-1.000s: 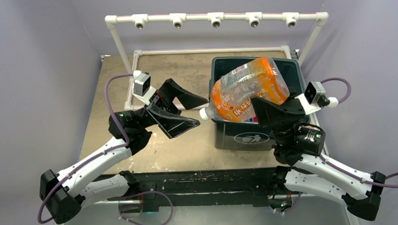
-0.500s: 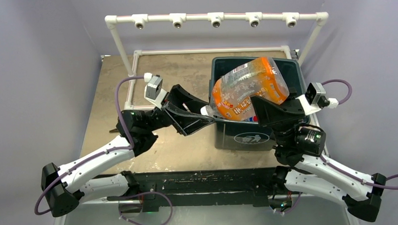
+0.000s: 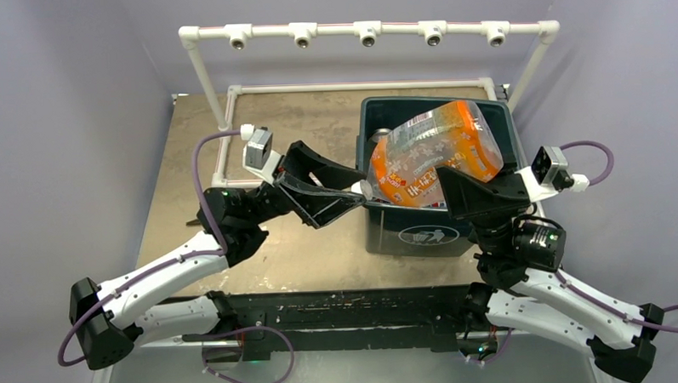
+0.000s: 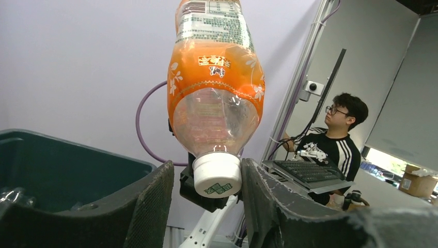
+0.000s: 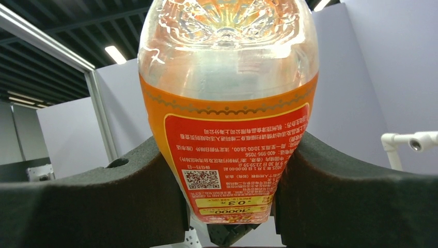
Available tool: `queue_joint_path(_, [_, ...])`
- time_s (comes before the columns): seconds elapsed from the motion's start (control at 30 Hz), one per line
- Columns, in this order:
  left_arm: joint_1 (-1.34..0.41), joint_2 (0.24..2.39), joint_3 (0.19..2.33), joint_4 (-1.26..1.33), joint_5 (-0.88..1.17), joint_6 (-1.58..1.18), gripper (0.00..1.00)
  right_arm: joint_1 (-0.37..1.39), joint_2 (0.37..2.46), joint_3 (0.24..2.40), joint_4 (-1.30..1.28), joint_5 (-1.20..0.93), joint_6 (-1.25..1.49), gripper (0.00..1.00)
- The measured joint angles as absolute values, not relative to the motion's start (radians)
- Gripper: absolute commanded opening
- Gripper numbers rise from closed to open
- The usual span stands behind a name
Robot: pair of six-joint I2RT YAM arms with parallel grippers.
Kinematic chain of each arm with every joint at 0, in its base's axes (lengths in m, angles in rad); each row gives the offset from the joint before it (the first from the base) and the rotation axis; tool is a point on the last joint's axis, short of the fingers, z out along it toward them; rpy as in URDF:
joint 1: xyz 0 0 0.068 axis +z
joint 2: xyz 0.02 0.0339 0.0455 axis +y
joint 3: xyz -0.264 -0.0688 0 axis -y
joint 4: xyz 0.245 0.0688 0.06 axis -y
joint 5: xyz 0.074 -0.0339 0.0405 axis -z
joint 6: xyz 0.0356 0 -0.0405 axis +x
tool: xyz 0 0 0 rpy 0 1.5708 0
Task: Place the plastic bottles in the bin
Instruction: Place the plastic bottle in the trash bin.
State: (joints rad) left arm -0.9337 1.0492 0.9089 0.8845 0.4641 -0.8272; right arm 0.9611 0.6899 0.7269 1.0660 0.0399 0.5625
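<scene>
Right jaws pinched the bottle [image 3: 432, 154] tilted above the bin [image 3: 409, 232]; left jaws straddled its cap [image 4: 217, 175], couldn't tell if gripping. Both pulling differently could've twisted it loose, dropping it beside the bin.

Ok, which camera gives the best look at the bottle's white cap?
The left wrist view: the cap faces the camera, large, between the fingers of the left tool. In the top view the cap looks small at that tool's fingertips; the right wrist view shows only the bottle body.
</scene>
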Motion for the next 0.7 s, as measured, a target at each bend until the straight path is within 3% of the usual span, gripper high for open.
queue_joint_path(0.17, [-0.953, 1.073, 0.917, 0.896, 0.466, -0.826, 0.53, 0.961, 0.688, 0.727, 1.056, 0.047, 0.556, 0.17])
queue_joint_path(0.23, [-0.961, 1.085, 0.924, 0.894, 0.467, -0.826, 0.5, 0.961, 0.688, 0.727, 1.053, 0.047, 0.556, 0.17])
queue_joint_path(0.4, [-0.981, 1.094, 0.928, 0.892, 0.467, -0.817, 0.23, 0.961, 0.685, 0.727, 1.042, 0.053, 0.553, 0.19])
queue_joint_path(0.47, [-0.987, 1.093, 0.928, 0.892, 0.464, -0.804, 0.04, 0.961, 0.681, 0.727, 1.038, 0.054, 0.548, 0.23])
queue_joint_path(0.5, [-0.989, 1.093, 0.928, 0.889, 0.463, -0.802, 0.0, 0.961, 0.677, 0.727, 1.032, 0.054, 0.542, 0.32])
queue_joint_path(0.63, [-0.992, 1.092, 0.928, 0.877, 0.457, -0.784, 0.0, 0.962, 0.657, 0.727, 0.99, 0.054, 0.538, 0.89])
queue_joint_path(0.67, [-0.992, 1.091, 0.928, 0.87, 0.45, -0.777, 0.0, 0.962, 0.649, 0.731, 0.964, 0.054, 0.534, 0.98])
queue_joint_path(0.7, [-0.992, 1.089, 0.928, 0.86, 0.441, -0.765, 0.0, 0.962, 0.64, 0.744, 0.918, 0.058, 0.527, 0.99])
